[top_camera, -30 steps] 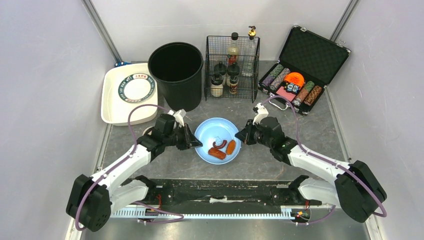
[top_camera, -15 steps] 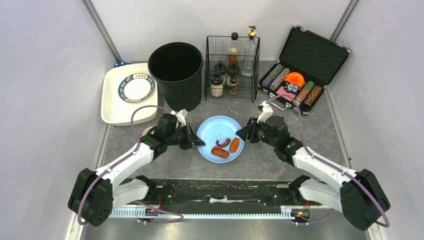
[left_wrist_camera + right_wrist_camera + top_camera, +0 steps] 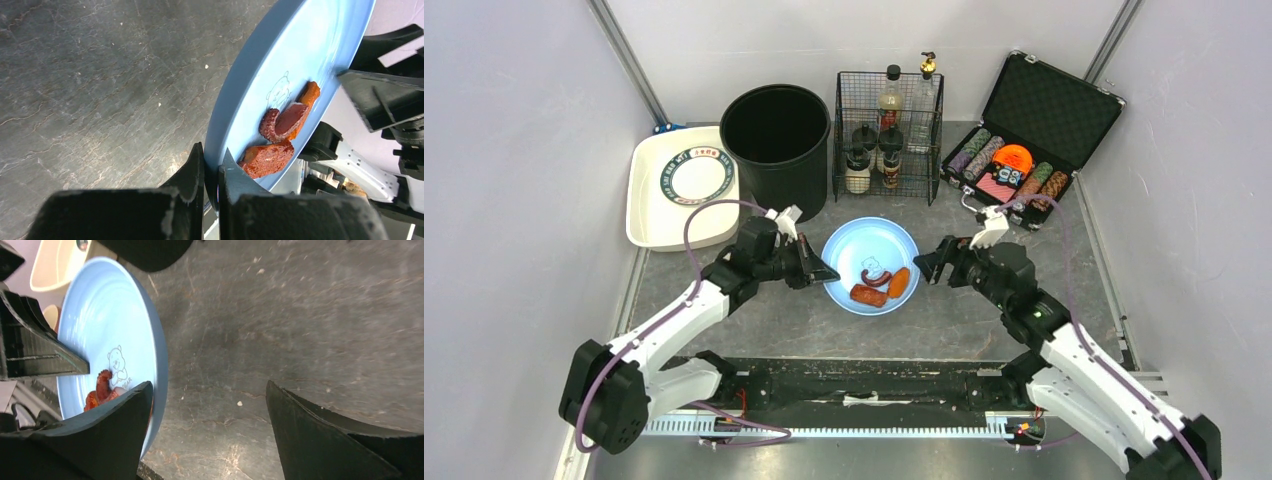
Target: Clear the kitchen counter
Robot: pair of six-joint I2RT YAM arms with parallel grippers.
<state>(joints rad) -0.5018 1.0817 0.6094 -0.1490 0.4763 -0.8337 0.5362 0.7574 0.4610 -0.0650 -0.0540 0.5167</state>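
Bench (image 3: 984, 330), dark grey and scuffed, lies under everything from the arm bases to the back wall. Left gripper (image 3: 822, 274): jaws clenched on the left rim of the blue plate (image 3: 864, 248). Right gripper (image 3: 932, 262): jaws released and spread wide, just beside the plate's right rim. Three reddish food pieces (image 3: 870, 294) sit on the plate's near side. Far row, left to right: white tray (image 3: 646, 200), black bin (image 3: 776, 140), wire basket (image 3: 840, 150) with bottles, open case (image 3: 1054, 105) holding chips.
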